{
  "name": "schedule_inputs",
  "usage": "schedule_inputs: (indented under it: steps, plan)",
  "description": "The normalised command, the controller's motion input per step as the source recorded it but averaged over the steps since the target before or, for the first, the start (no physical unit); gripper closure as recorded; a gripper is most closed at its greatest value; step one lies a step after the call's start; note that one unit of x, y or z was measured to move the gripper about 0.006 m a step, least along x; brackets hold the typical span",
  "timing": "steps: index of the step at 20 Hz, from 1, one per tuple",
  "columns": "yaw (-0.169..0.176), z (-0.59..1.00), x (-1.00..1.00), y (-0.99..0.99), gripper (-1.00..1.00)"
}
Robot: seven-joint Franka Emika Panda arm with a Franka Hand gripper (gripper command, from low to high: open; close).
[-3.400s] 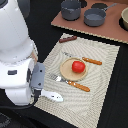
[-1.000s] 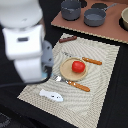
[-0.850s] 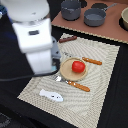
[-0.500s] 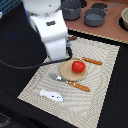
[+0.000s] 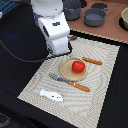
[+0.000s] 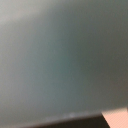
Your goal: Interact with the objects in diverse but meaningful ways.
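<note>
A round red tomato (image 5: 77, 66) sits on a small wooden plate (image 5: 68, 73) in the middle of the striped placemat (image 5: 100, 85). A white elongated piece (image 5: 51, 95) lies near the mat's front edge. A dark brown bit, perhaps the sausage (image 5: 73, 37), peeks out beside the arm at the mat's far edge. The white arm (image 5: 54, 30) hangs over the mat's far corner on the exterior view's left, and its fingers are hidden under its body. The wrist view is a grey-green blur with no fingers in it.
An orange-handled fork (image 5: 70, 82) lies in front of the plate and another orange-handled piece (image 5: 92, 61) behind it. Two grey pots (image 5: 95, 17) (image 5: 72, 7) stand at the back. A pale round item (image 5: 124, 19) sits at the exterior view's right edge.
The arm has swung from the front of the exterior view's left toward the back and right, ending over the mat's far corner. The tomato, cutlery and white piece have not moved.
</note>
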Motion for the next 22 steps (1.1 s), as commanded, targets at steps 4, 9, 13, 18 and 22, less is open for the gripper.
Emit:
schedule_inputs:
  steps: [4,9,13,18,22]
  plan:
    - [0.0,-0.53,-0.28,-0.08,1.0]
    - [0.0,-0.55,-0.09,-0.06,1.0]
    - [0.0,0.05,-0.02,0.0,-1.0]
    - [0.0,0.86,0.03,0.09,-1.0]
    - [0.002,1.0,0.0,0.21,-1.0]
